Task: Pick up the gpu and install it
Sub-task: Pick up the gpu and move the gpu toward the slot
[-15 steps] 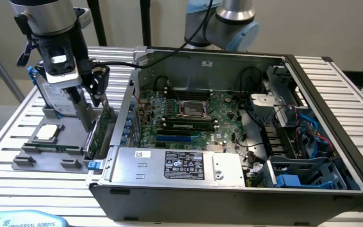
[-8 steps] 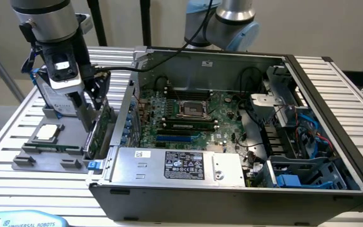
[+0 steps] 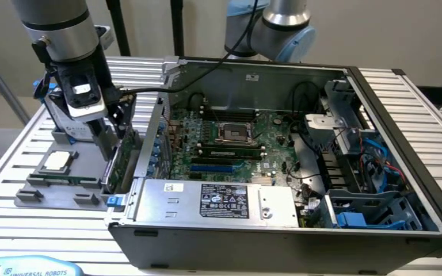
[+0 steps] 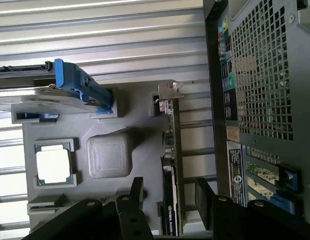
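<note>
Your tool [image 4: 170,189] stands mostly open and holds nothing. Its two dark fingers [image 4: 136,192] straddle the gpu [image 4: 173,145], a thin green circuit card with a dark face, and neither appears to touch it. The card stands on edge in a slot of the grey moulded plastic holder [image 4: 140,150], with its narrow silver metal bracket [image 4: 167,95] at the end away from the tool. Watch how well the tool is centred. If one finger meets the card before the other, the close will likely push the card sideways in its slot and tilt it, and you would then grip it crooked or lever the board against the holder. The finger on the case side has the tighter lane, because the card sits near the perforated dark metal wall of the open computer case [image 4: 260,75]. A drift that way could knock the finger into the case. On the other side, a raised grey block [image 4: 109,155] on the holder stands just beside the card and could catch the other finger if you come down too low. A pinch on raised parts rather than flat board risks slipping or damage. Further out, the square silver processor [image 4: 53,166] and the silver hard drive in its blue frame [image 4: 70,90] share the holder, which rests on the slatted metal worktop [image 4: 120,45]. A jolt to the holder would disturb them too.
</note>
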Robot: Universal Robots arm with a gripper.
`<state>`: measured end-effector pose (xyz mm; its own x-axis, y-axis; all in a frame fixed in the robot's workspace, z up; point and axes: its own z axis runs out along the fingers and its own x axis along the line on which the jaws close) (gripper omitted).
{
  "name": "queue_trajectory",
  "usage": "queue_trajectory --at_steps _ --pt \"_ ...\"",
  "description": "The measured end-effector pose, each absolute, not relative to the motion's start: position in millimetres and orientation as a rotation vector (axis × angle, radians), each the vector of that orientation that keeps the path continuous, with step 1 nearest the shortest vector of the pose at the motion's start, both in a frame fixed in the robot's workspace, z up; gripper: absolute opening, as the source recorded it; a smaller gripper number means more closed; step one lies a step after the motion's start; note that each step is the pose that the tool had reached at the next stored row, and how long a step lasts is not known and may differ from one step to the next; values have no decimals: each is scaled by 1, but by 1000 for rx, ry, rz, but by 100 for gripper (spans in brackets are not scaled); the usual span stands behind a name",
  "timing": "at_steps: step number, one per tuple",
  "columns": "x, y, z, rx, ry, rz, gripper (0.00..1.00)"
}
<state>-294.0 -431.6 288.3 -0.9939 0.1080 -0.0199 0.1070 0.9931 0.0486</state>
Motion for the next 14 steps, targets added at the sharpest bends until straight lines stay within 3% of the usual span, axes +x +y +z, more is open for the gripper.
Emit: queue_trajectory --at_steps 14 --pt "-294 -432 263 123 3116 75 54"
